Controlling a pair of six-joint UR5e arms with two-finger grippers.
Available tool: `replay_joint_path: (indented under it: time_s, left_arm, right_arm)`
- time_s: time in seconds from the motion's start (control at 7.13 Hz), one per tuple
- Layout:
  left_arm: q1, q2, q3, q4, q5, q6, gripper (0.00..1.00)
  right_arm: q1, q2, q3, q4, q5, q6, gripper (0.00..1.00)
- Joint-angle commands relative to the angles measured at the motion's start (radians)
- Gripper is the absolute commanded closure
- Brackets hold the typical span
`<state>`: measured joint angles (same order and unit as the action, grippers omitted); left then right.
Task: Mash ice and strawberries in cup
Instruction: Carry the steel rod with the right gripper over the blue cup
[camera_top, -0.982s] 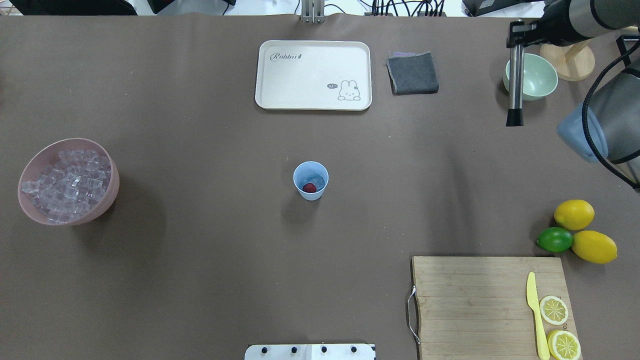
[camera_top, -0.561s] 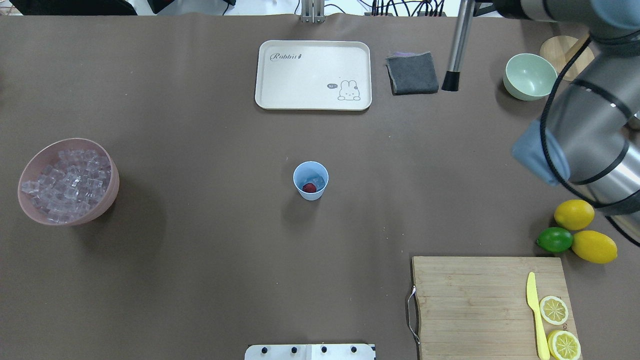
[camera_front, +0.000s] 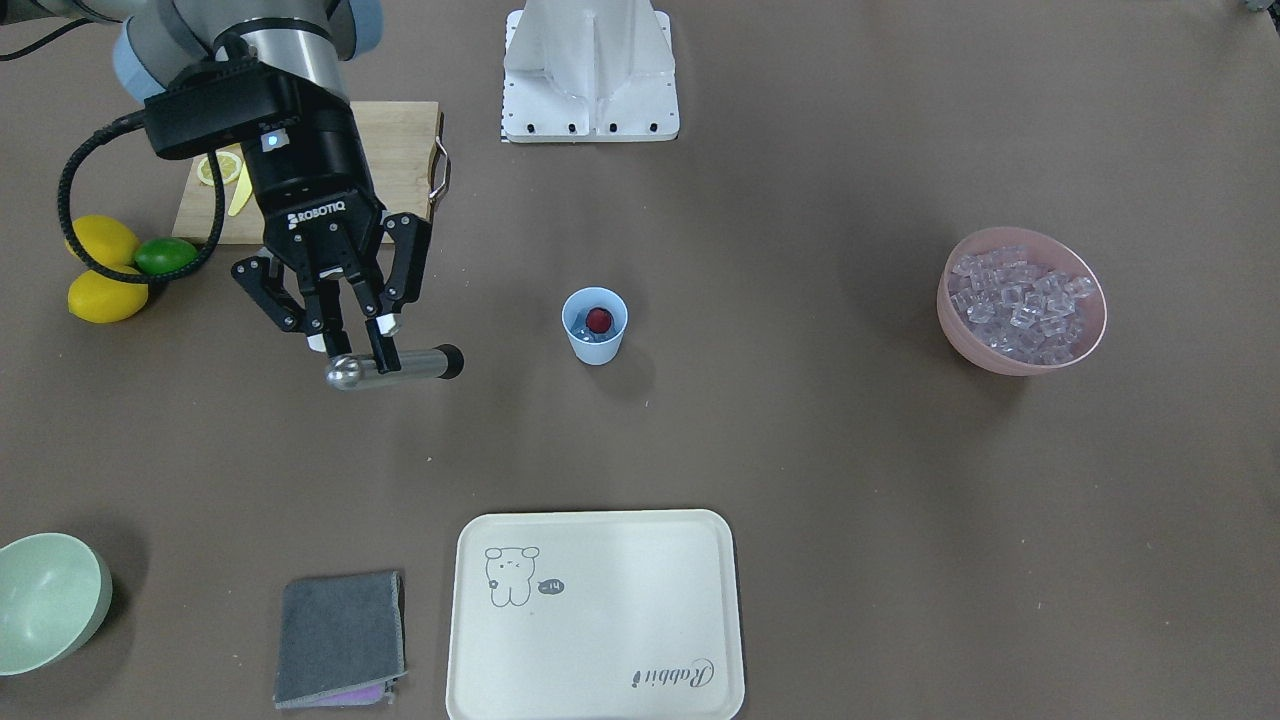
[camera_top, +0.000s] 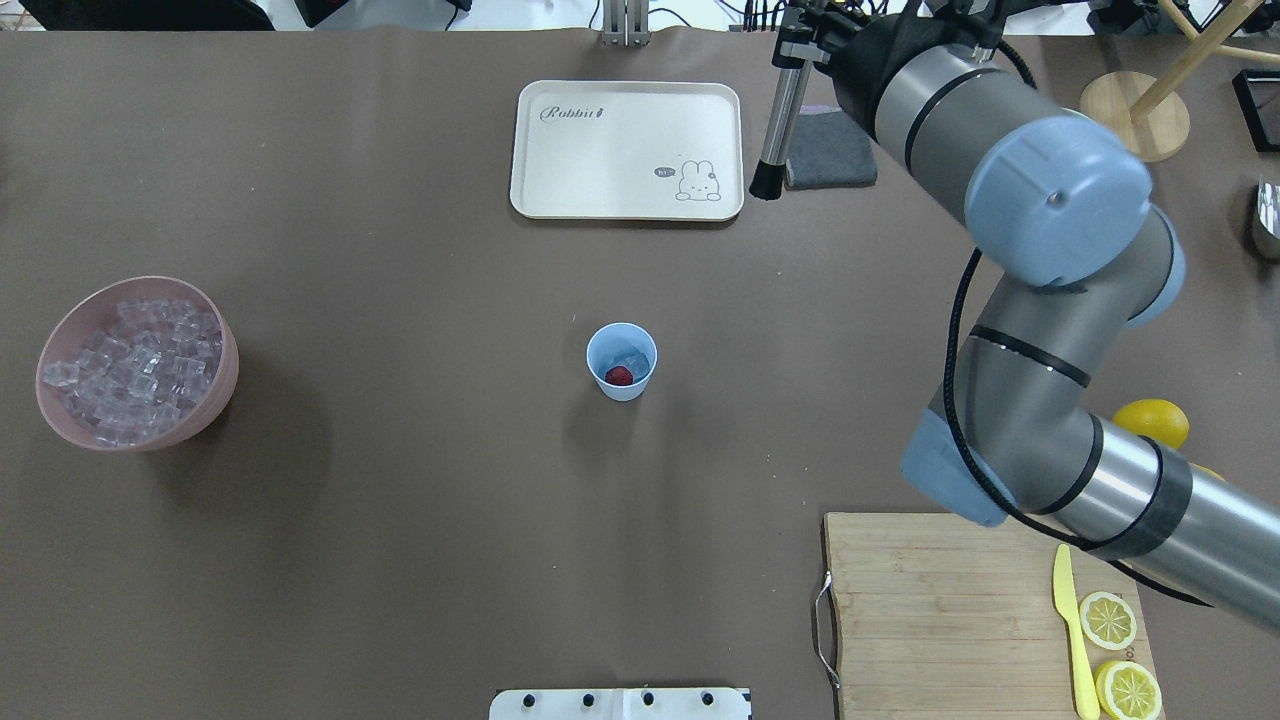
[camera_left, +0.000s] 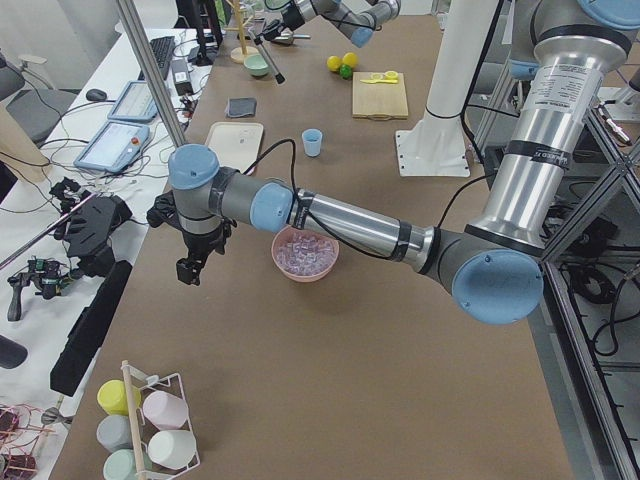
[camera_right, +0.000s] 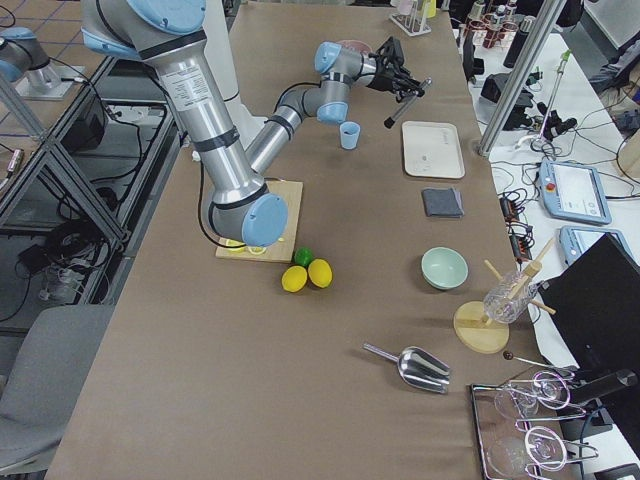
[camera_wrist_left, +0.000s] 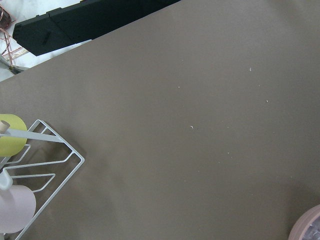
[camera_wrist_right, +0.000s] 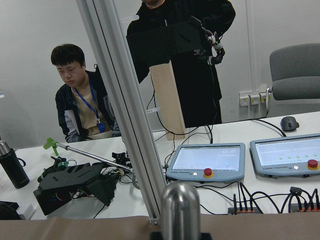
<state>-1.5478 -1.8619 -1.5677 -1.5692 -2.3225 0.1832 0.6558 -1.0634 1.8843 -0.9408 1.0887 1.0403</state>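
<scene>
The light-blue cup (camera_top: 621, 392) stands at the table's middle, with the red strawberry (camera_top: 620, 376) and some ice (camera_top: 632, 357) inside. The cup (camera_front: 595, 343) and strawberry (camera_front: 598, 319) also show in the front view. A pink bowl (camera_top: 225, 385) at the left is full of ice cubes (camera_top: 135, 360). My right gripper (camera_front: 362, 345) is shut on a steel muddler (camera_top: 782, 105) with a black tip. It holds it in the air, over the table between the tray and the cloth, far from the cup. My left gripper (camera_left: 190, 268) shows only in the left side view, past the pink bowl; it is empty, but I cannot tell whether it is open or closed.
A white tray (camera_top: 627, 150) and a grey cloth (camera_top: 835, 150) lie at the far side. A cutting board (camera_top: 960, 600) with a yellow knife (camera_top: 1070, 630) and lemon slices is near right, with whole lemons (camera_front: 100, 270) beside it. A green bowl (camera_front: 50, 600) is far right.
My right arm has swung left with the muddler, from over the green bowl to beside the tray's right edge. The cup and bowls have not moved.
</scene>
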Motion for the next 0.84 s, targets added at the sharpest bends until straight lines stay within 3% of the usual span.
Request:
replay_joint_path:
  time_s: [0.0, 0.42, 0.7]
  left_arm:
    - [0.000, 0.013, 0.006, -0.006, -0.002, -0.004, 0.03]
    - [0.000, 0.020, 0.008, -0.006, -0.002, -0.004, 0.03]
    - [0.000, 0.023, 0.008, 0.000, -0.005, -0.001, 0.03]
  right_arm:
    - [-0.106, 0.000, -0.001, 0.083, -0.198, -0.012, 1.00]
    - [-0.232, 0.016, -0.031, 0.086, -0.456, -0.013, 1.00]
    - [-0.268, 0.014, -0.059, 0.085, -0.524, -0.013, 1.00]
